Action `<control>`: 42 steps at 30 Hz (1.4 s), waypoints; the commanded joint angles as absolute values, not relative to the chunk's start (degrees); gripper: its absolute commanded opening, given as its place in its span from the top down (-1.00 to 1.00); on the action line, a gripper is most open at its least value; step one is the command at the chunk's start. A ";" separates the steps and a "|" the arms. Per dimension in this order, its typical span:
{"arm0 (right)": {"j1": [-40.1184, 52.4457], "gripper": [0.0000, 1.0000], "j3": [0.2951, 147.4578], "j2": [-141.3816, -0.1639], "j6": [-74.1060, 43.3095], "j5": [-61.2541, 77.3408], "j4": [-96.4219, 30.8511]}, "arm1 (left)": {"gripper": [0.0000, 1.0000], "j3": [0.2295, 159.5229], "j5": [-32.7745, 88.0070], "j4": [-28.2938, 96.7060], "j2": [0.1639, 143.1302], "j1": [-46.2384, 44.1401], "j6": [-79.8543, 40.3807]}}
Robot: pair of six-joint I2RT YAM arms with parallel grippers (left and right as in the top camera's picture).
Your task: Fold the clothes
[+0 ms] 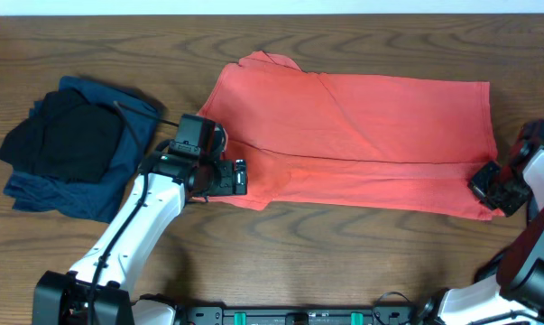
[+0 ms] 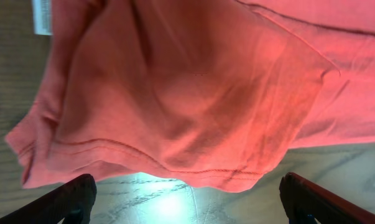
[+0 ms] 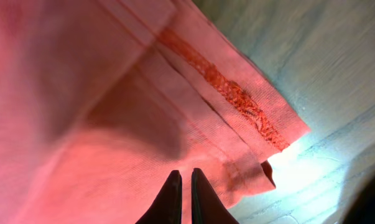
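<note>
The coral-red cotton T-shirt (image 1: 362, 135) lies flat along the brown wooden counter (image 1: 344, 271). The left fingers (image 2: 69, 198) stand spread at its sleeve end and the right fingers (image 3: 170, 199) are nearly pressed together at the hem corner. Both should pinch the near edge evenly before lifting.

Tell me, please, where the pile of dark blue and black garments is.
Overhead, the dark pile lies at the wooden table's left end, left of the coral-red T-shirt and beside the left arm.

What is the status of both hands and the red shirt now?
Left hand open, empty, at sleeve end. Right hand nearly shut at hem corner. Red shirt flat, partly folded. Dark pile apart, nothing blocking.
</note>
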State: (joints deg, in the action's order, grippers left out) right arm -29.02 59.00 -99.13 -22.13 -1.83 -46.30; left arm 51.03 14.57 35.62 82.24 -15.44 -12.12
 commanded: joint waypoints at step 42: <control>-27.40 0.40 51.53 -97.93 -18.55 0.45 -36.36 | -0.81 53.12 7.64 36.64 88.58 -25.82 -7.29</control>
